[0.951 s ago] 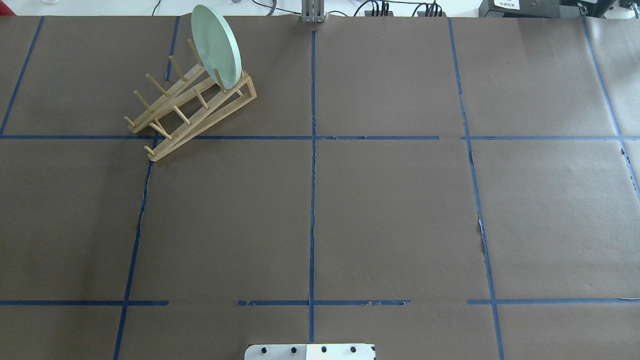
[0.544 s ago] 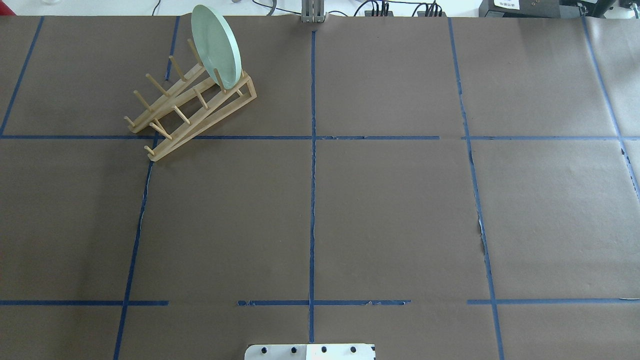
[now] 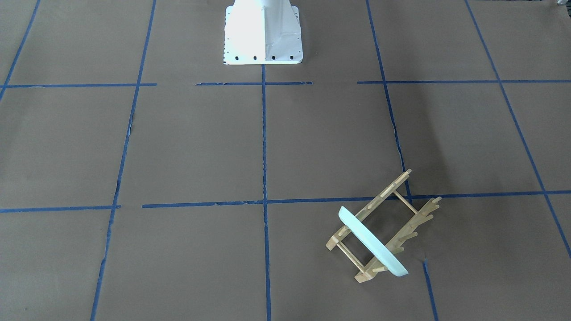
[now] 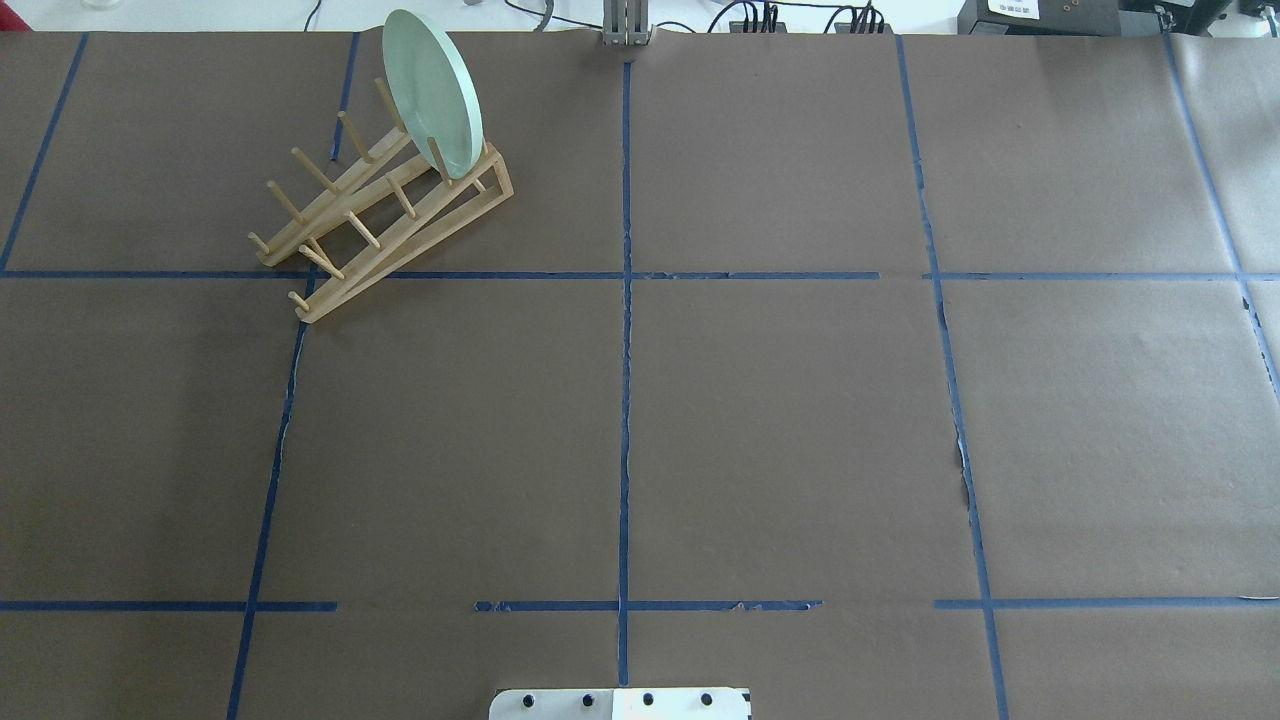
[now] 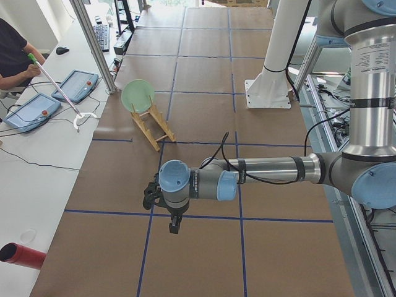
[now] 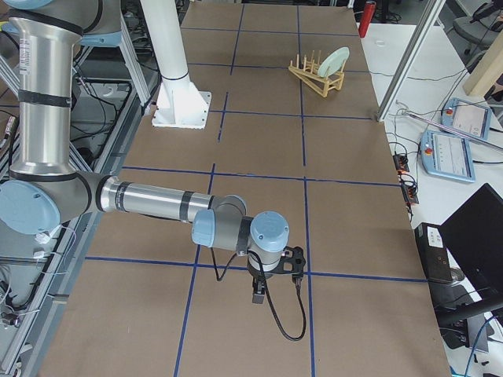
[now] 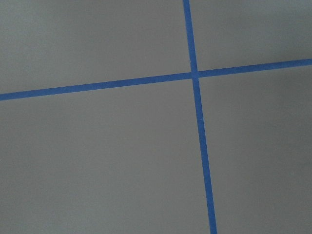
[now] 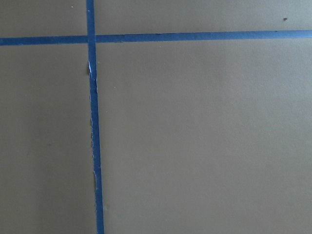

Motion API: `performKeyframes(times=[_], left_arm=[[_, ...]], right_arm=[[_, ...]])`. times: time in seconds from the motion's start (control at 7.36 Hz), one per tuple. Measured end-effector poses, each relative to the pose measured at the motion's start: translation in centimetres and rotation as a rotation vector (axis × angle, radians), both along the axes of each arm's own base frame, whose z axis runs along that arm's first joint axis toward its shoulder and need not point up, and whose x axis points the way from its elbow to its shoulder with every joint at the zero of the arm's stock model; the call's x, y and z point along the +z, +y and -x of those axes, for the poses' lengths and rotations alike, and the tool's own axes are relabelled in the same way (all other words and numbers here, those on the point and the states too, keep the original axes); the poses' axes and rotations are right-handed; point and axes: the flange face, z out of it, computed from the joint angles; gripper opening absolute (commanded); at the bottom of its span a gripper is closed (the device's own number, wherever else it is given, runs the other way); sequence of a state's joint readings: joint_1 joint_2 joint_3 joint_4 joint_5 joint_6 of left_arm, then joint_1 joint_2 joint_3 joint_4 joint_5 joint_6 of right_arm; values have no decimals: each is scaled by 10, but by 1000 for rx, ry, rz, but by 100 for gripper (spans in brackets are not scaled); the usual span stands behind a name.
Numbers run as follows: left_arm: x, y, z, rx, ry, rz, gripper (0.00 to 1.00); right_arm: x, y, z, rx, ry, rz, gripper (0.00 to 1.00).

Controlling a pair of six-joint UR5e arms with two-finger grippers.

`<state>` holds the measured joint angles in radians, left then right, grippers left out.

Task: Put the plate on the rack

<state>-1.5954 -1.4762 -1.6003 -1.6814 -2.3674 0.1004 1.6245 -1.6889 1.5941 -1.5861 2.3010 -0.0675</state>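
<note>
Brown paper gridded with blue tape covers the worktop, most of it bare. Both arms reach out low over it, the left arm toward the robot's left end and the right arm toward the other. The rack sits far-left, close to the far edge, its long axis diagonal. The plate stands on edge in the rack's farthest slot, leaning on the pegs, so placing looks done. The left tool is the nearer, yet well apart from the rack; the right tool is farther still. How far either is open I cannot tell. Free room lies toward the centre.
</note>
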Motion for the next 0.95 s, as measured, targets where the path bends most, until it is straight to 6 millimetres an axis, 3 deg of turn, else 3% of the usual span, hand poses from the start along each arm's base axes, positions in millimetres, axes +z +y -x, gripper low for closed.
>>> performKeyframes(times=[0.41, 0.95], left_arm=[[-2, -1, 0, 7, -2, -3, 100], [-34, -5, 2, 24, -3, 8, 100]], right_arm=[[0, 0, 0, 0, 0, 0, 100], [0, 0, 0, 0, 0, -1, 100]])
